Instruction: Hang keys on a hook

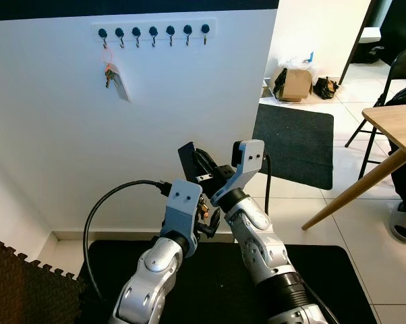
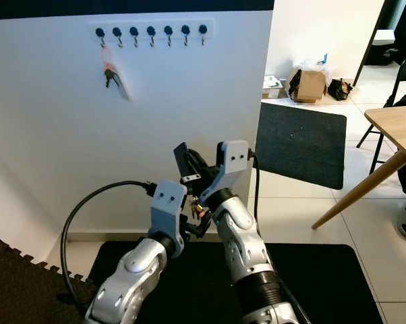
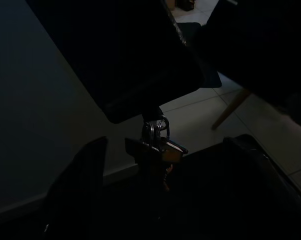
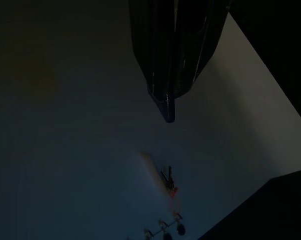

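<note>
Left eye view: a white rail of seven dark hooks (image 1: 153,32) is fixed along the top edge of the white wall (image 1: 54,148). One bunch of keys with a red tag (image 1: 109,73) hangs from the leftmost hook.

Left wrist view: a second metal key bunch (image 3: 158,145) is seen between the left gripper (image 3: 165,190) fingers; whether it is clenched cannot be told.

Right wrist view: the right gripper (image 4: 168,107) fingers are pressed together, gripping the dark flat tag of the second key bunch.
</note>
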Tool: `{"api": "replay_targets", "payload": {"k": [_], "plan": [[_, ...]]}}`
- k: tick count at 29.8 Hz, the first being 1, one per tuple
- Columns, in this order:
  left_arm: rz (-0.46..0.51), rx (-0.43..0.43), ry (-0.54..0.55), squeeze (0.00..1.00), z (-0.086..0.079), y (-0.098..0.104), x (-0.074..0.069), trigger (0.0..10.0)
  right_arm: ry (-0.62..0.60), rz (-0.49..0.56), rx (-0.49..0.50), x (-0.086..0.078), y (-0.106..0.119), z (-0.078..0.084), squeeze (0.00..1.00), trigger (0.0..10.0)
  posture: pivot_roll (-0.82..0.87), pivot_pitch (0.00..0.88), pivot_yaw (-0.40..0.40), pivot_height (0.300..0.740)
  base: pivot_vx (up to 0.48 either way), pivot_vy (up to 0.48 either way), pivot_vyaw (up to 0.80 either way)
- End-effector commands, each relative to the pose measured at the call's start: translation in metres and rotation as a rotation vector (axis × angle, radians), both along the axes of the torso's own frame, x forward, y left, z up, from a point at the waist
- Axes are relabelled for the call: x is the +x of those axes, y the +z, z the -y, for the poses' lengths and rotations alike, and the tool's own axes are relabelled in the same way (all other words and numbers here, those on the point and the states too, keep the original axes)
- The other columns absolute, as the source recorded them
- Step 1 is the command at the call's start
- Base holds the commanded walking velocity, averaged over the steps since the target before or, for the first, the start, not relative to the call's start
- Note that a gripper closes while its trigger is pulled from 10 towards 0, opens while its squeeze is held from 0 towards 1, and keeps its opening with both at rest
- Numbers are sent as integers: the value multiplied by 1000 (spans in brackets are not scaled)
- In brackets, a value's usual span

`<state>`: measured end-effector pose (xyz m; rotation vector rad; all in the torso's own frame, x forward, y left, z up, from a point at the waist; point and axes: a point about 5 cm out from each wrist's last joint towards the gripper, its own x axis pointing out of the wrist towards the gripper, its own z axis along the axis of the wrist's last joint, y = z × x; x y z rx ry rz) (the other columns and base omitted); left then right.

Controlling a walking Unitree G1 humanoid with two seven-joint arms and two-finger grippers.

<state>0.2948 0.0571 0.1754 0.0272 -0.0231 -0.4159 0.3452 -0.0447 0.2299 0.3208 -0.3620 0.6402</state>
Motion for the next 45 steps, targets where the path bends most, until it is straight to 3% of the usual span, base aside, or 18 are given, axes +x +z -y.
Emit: {"api": "replay_targets", "payload": {"k": [1,3,4,7,12,13,15,27,28,29,35,36,41,42,45], "plan": [[-18,9,7,0,0,-5,0,4431,41,1,25,-5,2,-14,0,10000,102,215,53,740,0,0,0],[-18,8,7,0,0,-5,0,4039,42,1,26,-5,2,-14,0,10000,102,215,53,740,0,0,0],[-18,8,7,0,0,-5,1,3020,43,1,26,-5,3,-15,0,10000,102,216,53,740,0,0,0],[-19,7,6,0,0,-5,1,1333,44,0,27,-5,3,-15,0,10000,102,216,54,740,0,0,0],[-18,4,6,0,1,-4,1,1373,48,0,28,-6,2,-16,0,10000,102,215,54,740,0,0,0],[-17,4,7,0,1,-4,1,353,49,-1,28,-6,2,-17,0,10000,102,215,54,740,0,0,0],[-15,5,9,0,0,-4,2,0,49,-1,27,-6,2,-17,0,10000,102,215,54,740,0,0,0],[-12,5,22,0,-3,-4,2,0,39,-5,20,-5,0,-14,0,10000,103,214,53,740,0,0,0],[-11,6,27,0,-4,-4,2,3569,37,-6,18,-5,-1,-14,0,10000,103,214,53,740,0,0,0],[-12,5,34,0,-5,-3,2,10000,31,-8,14,-4,-2,-13,0,10000,103,214,53,740,0,0,0],[-9,4,51,0,-9,-2,2,10000,12,-16,-2,-4,-6,-10,0,10000,103,215,55,740,0,0,0],[-8,6,52,0,-9,-2,2,10000,27,-17,6,-4,-7,-11,1000,10000,103,215,55,740,0,0,0],[-8,4,49,0,-9,-2,1,10000,-8,-27,-10,-3,-9,-7,1000,10000,102,213,55,740,0,0,0],[-10,-3,34,0,-8,-1,0,10000,-15,-34,-11,-3,-11,-5,0,10000,102,210,56,740,0,0,0],[-11,-9,4,0,-10,0,-6,10000,-119,-79,-18,3,-22,16,0,10000,101,208,58,740,0,0,0]]}}
